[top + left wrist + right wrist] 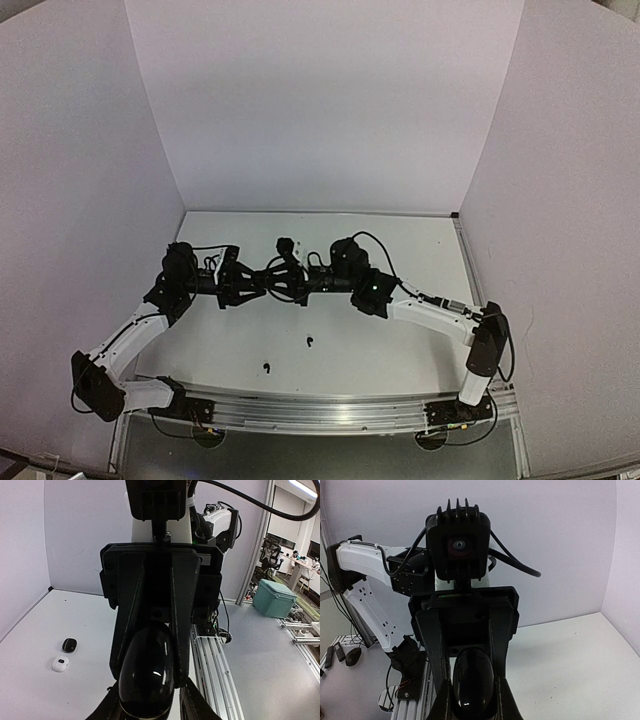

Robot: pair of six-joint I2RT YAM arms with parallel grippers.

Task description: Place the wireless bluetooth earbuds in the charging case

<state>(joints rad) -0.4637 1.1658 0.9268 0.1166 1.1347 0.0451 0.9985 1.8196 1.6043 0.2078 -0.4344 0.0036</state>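
Pale panels wall a white table. Nearest the bases lie two loose earbuds, one showing black and one mostly white, the left earbud and the right earbud, both well apart from the arms. They look tiny, light, hard and slick (apt to squirt out of a pinch), so take one across its bulb rather than its stem. Farther back, the right gripper clamps a glossy black charging case above the table. The left gripper flanks the case's end, and I cannot tell whether it grips.
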